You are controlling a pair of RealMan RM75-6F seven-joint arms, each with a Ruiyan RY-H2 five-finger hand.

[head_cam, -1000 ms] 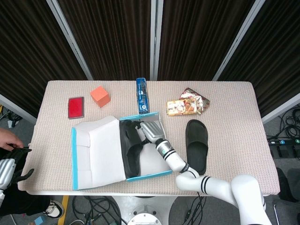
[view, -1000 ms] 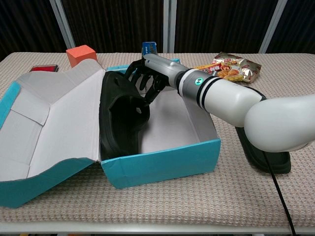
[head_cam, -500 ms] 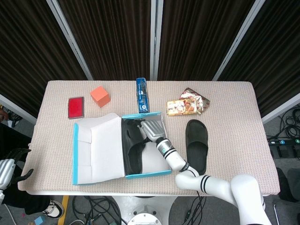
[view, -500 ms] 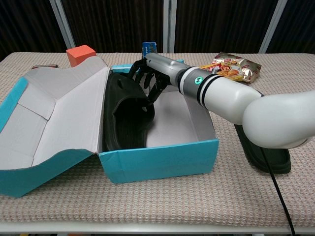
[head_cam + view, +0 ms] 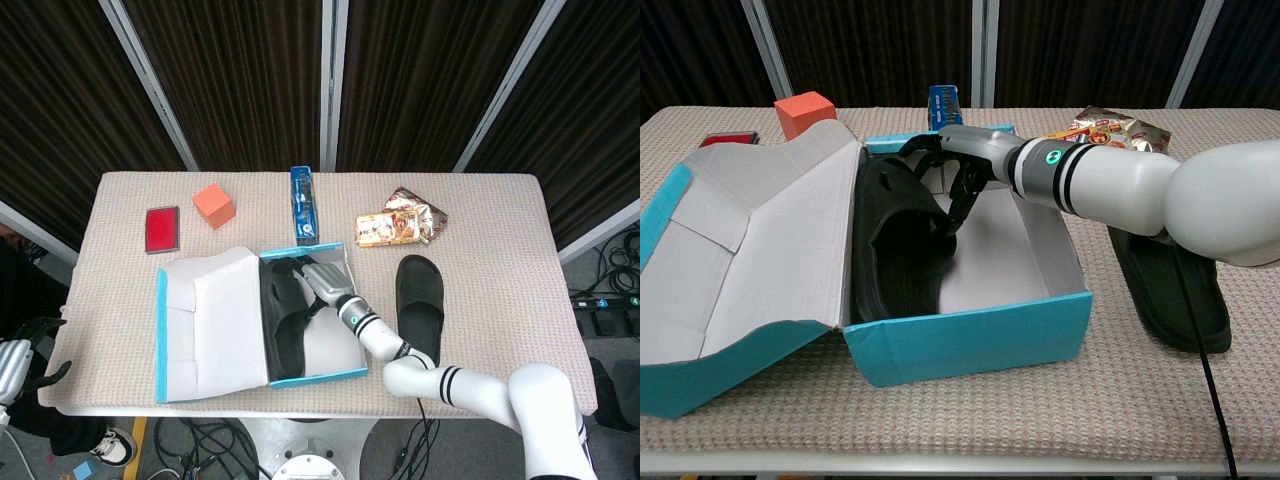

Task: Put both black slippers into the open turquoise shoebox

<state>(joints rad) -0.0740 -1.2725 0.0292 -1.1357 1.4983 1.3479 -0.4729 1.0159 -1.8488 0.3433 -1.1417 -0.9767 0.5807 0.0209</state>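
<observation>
Right hand (image 5: 952, 170): it is seen over the far part of the shoebox, fingers at the slipper inside; whether the strap is gripped or not cannot be told. Since a second ago the forearm has swung toward the right wall of the box.
Left hand (image 5: 14, 362): it is seen at the near left corner of the head view, off the desk; its fingers are open.
Slipper in box (image 5: 898, 262): it is still tilted on its side against the box's left wall, much as earlier.
Second slipper (image 5: 419, 307): it is left on the desk (image 5: 500, 230) just right of the box, unmoved.
Shoebox (image 5: 970, 340): turquoise, open, lid (image 5: 740, 240) folded out to the left; it has been shifted slightly.
</observation>
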